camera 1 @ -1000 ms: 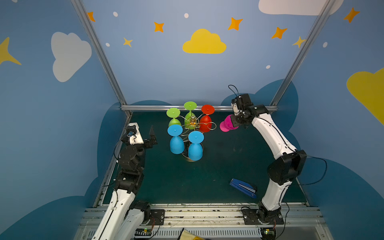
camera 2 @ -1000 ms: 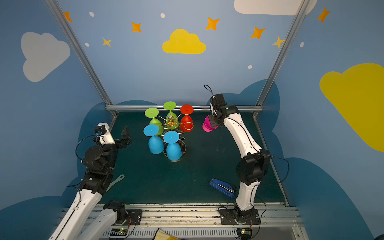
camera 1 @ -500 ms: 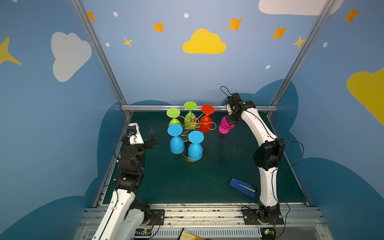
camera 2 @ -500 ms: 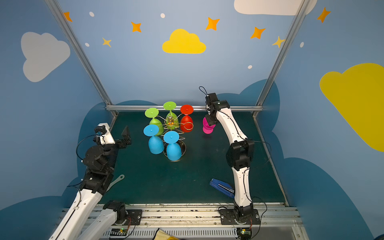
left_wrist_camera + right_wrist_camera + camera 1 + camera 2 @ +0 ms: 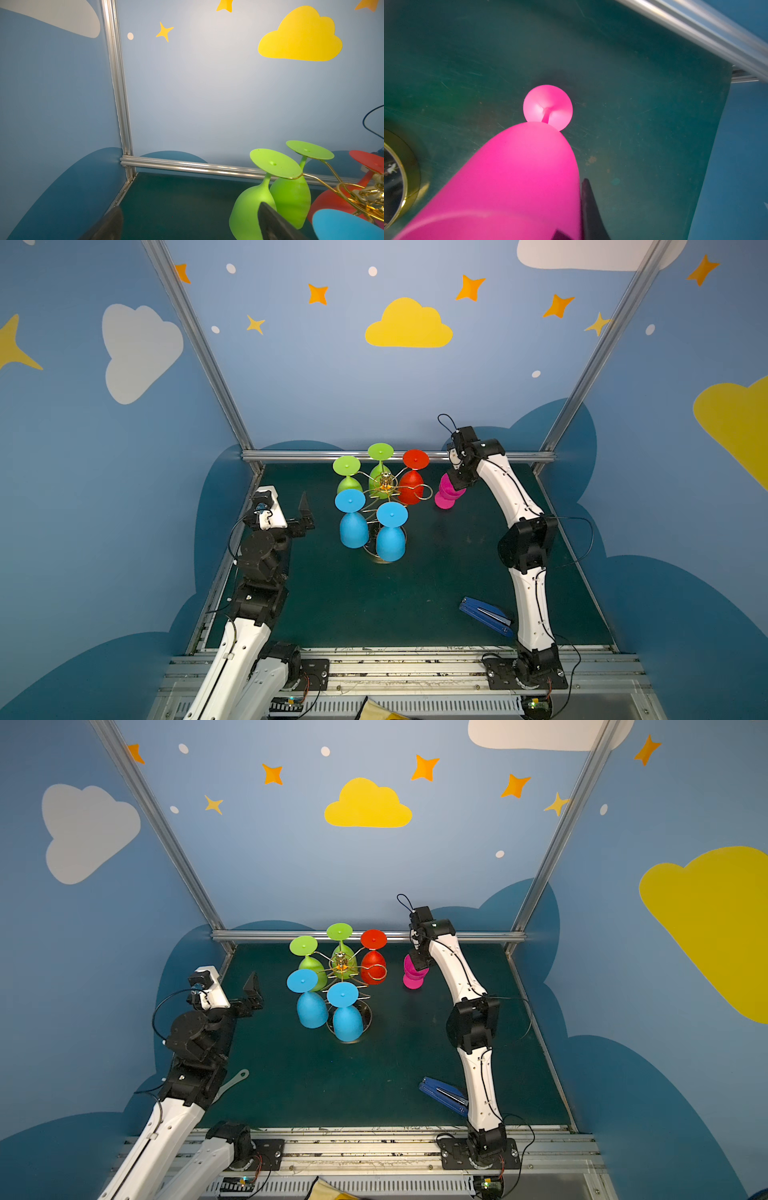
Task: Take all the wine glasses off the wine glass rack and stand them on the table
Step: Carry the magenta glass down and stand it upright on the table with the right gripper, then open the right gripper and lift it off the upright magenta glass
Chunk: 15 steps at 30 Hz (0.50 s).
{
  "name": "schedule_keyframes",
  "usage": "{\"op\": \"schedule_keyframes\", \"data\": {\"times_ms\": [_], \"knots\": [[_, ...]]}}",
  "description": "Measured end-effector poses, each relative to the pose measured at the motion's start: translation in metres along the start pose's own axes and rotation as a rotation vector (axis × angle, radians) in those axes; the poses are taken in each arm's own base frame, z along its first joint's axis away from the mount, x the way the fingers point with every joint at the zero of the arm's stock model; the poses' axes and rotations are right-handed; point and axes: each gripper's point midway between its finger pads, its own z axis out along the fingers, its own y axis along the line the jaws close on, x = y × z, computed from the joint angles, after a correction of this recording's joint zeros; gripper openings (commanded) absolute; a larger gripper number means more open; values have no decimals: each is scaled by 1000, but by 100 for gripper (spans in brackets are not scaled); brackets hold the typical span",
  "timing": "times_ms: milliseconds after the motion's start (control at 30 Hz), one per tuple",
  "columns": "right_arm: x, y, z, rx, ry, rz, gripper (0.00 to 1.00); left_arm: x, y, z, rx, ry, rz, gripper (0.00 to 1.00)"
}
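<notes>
Here's the dark green mat (image 5: 374,605), filling the floor of the booth. The right arm (image 5: 515,497) reaches up its 3 o'clock side, bent over toward the back rail, and the left arm (image 5: 262,556) sits low at 9 o'clock. Centre stage, a touch toward 12, stands the rack (image 5: 386,485), its gold wires fanning out over a round base. Hanging foot-up on it are two green glasses (image 5: 347,466) at 11 and 12 o'clock, a red glass (image 5: 411,489) at 2 and two blue glasses (image 5: 353,526) at 6 and 8. And look at 3 o'clock of the rack: the pink glass (image 5: 446,493) is off the wires, just beside them, foot down and bowl up! The right gripper (image 5: 456,479) has its jaws clamped on the bowl near the rim; I cannot tell whether the foot touches the mat. The left gripper (image 5: 190,205) points level toward the back wall from 9 o'clock, jaws wide apart and holding nothing. A blue stapler (image 5: 484,616) lies at 5 o'clock, by the right arm's base.
</notes>
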Motion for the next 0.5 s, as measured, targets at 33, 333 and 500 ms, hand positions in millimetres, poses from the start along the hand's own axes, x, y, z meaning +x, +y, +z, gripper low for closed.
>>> {"op": "schedule_keyframes", "data": {"times_ms": [33,333,500], "knots": [[1,1,1,-3,5,0,0,0,0,0,1,0,-1,99],[2,6,3,-36,9,7,20,1,-1,0,7,5,-4,99],[1,10,3,-63,5,16,33,2,-1,0,6,6,-4,99]]}}
